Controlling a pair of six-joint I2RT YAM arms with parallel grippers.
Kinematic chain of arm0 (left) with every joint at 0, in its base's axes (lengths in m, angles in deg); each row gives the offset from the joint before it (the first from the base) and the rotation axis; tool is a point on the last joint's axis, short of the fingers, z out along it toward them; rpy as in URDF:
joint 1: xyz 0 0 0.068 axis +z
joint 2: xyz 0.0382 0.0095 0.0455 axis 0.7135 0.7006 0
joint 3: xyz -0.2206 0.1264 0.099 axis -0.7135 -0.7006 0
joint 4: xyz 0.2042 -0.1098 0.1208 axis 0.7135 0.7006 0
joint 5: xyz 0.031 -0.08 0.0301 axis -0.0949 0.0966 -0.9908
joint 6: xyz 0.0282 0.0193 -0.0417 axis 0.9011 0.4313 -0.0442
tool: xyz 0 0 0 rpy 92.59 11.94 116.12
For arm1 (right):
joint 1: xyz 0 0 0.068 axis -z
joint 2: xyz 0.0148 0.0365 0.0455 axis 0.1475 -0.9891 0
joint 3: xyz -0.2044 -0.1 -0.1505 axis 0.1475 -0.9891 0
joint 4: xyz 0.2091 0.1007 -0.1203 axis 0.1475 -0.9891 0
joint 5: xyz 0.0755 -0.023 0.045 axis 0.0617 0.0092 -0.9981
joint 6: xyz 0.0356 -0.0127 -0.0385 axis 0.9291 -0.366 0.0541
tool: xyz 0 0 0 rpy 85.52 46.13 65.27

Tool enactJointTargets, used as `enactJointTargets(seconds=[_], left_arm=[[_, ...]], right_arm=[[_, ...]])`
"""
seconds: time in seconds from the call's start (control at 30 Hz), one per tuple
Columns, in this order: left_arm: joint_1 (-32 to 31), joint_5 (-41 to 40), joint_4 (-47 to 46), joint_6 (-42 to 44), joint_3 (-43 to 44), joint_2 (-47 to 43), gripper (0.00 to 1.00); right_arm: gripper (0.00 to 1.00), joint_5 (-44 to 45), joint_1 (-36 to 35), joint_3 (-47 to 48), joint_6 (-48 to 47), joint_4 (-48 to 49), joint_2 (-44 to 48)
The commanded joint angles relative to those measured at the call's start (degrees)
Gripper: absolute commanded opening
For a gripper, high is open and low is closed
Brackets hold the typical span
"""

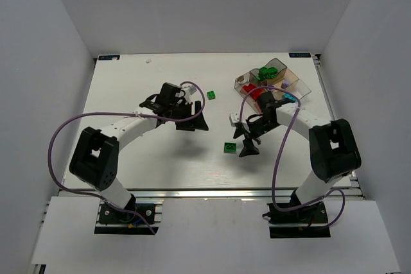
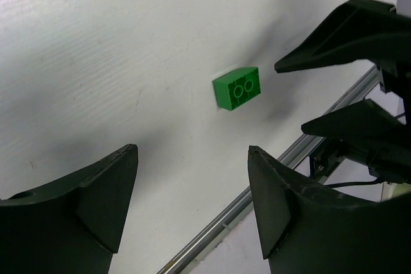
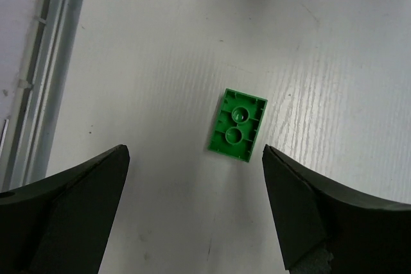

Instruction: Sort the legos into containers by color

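The right gripper (image 3: 196, 213) stands wide open with nothing in it, and a green brick (image 3: 237, 124) lies on the white table (image 1: 148, 158) in line with the gap between its fingers, touched by neither. The brick is upside down (its hollow underside with two round tubes faces up) and sits near the table's front edge, well apart from the tray (image 1: 307, 89). The left gripper (image 2: 192, 203) is also open and empty, its fingers spread apart above bare table; its wrist view shows the same brick ahead, with the right gripper's dark fingers just beyond it. A second green brick (image 1: 210, 95) lies farther back on the table, near the left arm's wrist. The clear tray at the far right holds green bricks (image 1: 268, 72) in its far compartment, red ones (image 1: 260, 92) nearer the middle, and a cyan piece (image 1: 289, 97) at its near side.
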Motion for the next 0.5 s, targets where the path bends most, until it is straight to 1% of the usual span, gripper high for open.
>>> enactJointTargets(seconds=[0.0,0.07,0.1,0.2,0.23,0.33,0.43,0.47], left_arm=[[-0.07,-1.75,-1.54,-1.94,-2.23,-4.81,0.79],[-0.07,-2.37,-1.81,-2.38,-2.93,-5.78,0.79],[-0.07,-2.45,-1.81,-2.47,-3.28,-6.04,0.79],[-0.07,-3.33,-1.72,-2.73,-4.16,-7.1,0.79],[-0.07,-3.51,-1.89,-2.82,-4.42,-7.45,0.79],[-0.07,-4.12,-1.98,-3.09,-4.95,-8.15,0.79],[-0.07,-4.65,-1.81,-3.18,-5.04,-8.42,0.79],[-0.07,-4.91,-1.63,-3.26,-5.04,-8.59,0.79]], right_arm=[[0.89,3.83,-3.6,-3.7,4.36,12.77,4.2],[0.89,5.59,-5.01,-5.81,7.45,16.41,4.47],[0.89,8.04,-5.8,-6.43,11.04,20.6,4.73],[0.89,12.26,-7.83,-8.28,16.07,27.73,5.0],[0.89,13.15,-8.0,-8.45,17.91,28.54,4.82],[0.88,16.05,-9.5,-8.11,19.24,30.04,3.5],[0.84,17.55,-10.55,-7.67,19.42,30.31,2.1],[0.78,17.82,-10.64,-7.58,19.25,30.05,1.57]])
